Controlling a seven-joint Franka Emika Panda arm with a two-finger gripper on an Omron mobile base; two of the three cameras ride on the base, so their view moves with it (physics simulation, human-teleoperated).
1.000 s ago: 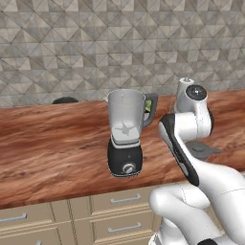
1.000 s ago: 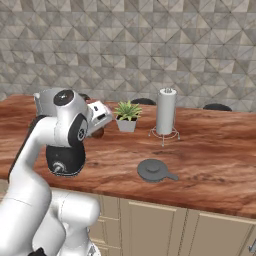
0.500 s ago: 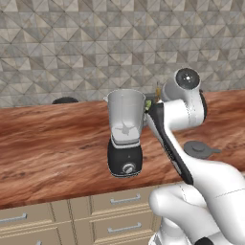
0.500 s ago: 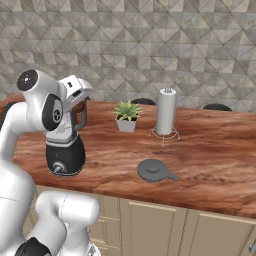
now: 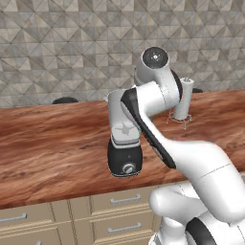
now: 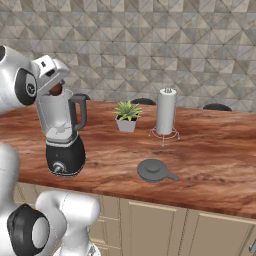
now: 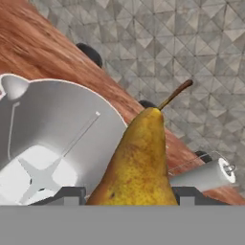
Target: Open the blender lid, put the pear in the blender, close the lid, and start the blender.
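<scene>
With the dark grey round lid (image 6: 154, 170) already off on the wooden bench (image 6: 210, 165), the jaws hold the yellow pear (image 7: 139, 165) clamped above the open clear-jarred blender (image 6: 61, 131); dropping, closing and starting remain.

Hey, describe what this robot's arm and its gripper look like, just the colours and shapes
The arm is glossy white with rounded, tube-like segments and dark grey to black bands at the joints. A round dark cap with a small light dot closes its top joint. The gripper has a boxy white body; its two small dark fingertips are flat and blocky. No cables are visible.
</scene>
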